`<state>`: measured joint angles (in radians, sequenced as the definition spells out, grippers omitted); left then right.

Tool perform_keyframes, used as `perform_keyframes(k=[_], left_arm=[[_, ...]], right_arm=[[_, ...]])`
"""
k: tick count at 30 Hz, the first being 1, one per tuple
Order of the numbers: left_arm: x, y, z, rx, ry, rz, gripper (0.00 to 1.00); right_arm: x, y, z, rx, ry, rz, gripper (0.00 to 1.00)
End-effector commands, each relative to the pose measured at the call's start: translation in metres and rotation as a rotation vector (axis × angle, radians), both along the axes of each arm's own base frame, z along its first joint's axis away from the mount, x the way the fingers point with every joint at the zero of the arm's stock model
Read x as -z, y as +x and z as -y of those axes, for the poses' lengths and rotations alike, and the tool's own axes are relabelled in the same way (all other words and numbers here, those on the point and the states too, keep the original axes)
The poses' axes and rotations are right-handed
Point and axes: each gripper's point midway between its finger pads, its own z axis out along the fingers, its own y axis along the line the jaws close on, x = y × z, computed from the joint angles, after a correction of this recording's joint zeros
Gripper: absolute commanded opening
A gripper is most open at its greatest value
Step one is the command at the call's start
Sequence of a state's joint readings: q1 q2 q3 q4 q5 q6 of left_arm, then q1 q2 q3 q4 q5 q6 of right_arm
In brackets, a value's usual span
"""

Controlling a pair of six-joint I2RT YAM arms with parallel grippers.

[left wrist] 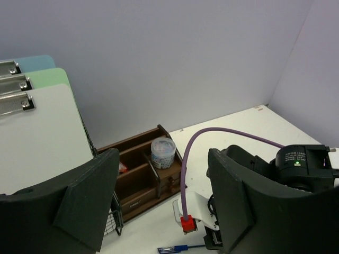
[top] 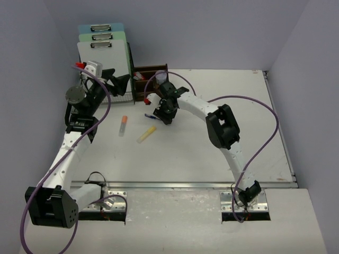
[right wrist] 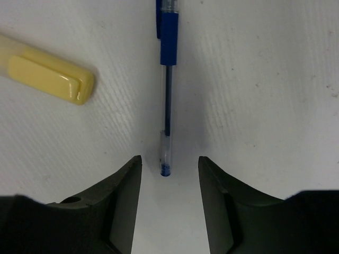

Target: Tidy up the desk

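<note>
Now, right hand (right wrist: 169,161): low over the counter (top: 185,153), jaws spread, straddling the near end of the blue pen (right wrist: 168,79). No contact on either side that I can see.
Left hand (left wrist: 161,174): up by the clipboards (top: 103,53), jaws wide, nothing between them.
Counter: a flat white top under both arms, running out to the lavender walls. It looks hard and smooth, so things should skid on it.
Blue pen: lying flat, lined up with the gap between the jaws, blue cap at the far end.
Handling, my guess: light and stiff, with a slick clear plastic barrel. It's round, so an off-centre pinch could roll it or squirt it out.
Where to grip: across the clear barrel, further up from the thin end and short of the cap.
Neighbour: yellow highlighter (right wrist: 50,76) just beside the pen, not touching it. Watch the jaw on that side.
Also loose: orange marker (top: 123,125), nearer the left arm.
Likely home: wooden organiser (left wrist: 139,197) at the back.
</note>
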<state>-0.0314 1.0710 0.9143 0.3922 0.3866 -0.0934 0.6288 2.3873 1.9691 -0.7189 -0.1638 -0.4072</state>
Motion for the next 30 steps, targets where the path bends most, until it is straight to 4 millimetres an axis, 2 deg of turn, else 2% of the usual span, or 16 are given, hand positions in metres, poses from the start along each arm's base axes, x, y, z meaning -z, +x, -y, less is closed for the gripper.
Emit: perform_keyframes(k=[1,3,9,13,16,19,22,23,24,26,27,28,29,30], left_arm=[[-0.005,-0.006,-0.002,0.003,-0.017,0.013,0.66],[-0.004,-0.006,-0.002,0.003,-0.019,0.008,0.66],[-0.002,-0.007,-0.002,0.006,-0.018,0.001,0.66],[0.001,-0.007,0.000,0.016,-0.018,-0.014,0.66],[0.006,-0.006,0.001,0.023,-0.019,-0.033,0.66],[0.014,-0.006,0.002,0.026,-0.029,-0.060,0.66],[0.019,-0.007,0.003,0.032,-0.056,-0.080,0.66],[0.019,-0.007,0.004,0.039,-0.072,-0.086,0.66],[0.019,-0.007,0.005,0.047,-0.089,-0.091,0.66],[0.022,-0.005,0.007,0.055,-0.118,-0.108,0.66],[0.022,-0.005,0.009,0.065,-0.152,-0.125,0.67],[0.025,-0.003,0.009,0.066,-0.153,-0.132,0.67],[0.028,-0.003,0.012,0.083,-0.173,-0.151,0.67],[0.031,-0.003,0.019,0.123,-0.232,-0.191,0.67]], right_arm=[[0.002,-0.003,-0.015,-0.050,0.014,0.020,0.46],[0.007,-0.005,-0.015,-0.057,0.006,0.012,0.43],[0.031,-0.023,-0.012,-0.120,-0.071,-0.031,0.24],[0.044,-0.040,0.008,-0.163,-0.152,-0.080,0.15],[0.041,-0.047,0.025,-0.169,-0.191,-0.086,0.05],[0.024,-0.047,0.044,-0.090,-0.171,-0.100,0.00],[-0.011,-0.039,0.055,0.051,-0.055,-0.114,0.00],[-0.037,-0.036,0.052,0.085,0.032,-0.101,0.00],[-0.053,-0.033,0.054,0.151,0.105,-0.101,0.00],[-0.071,-0.021,0.065,0.245,0.211,-0.085,0.00],[-0.097,-0.014,0.064,0.293,0.304,-0.062,0.00],[-0.093,-0.017,0.066,0.296,0.299,-0.073,0.00],[-0.106,-0.015,0.066,0.316,0.352,-0.067,0.00],[-0.146,-0.013,0.059,0.337,0.514,-0.042,0.00]])
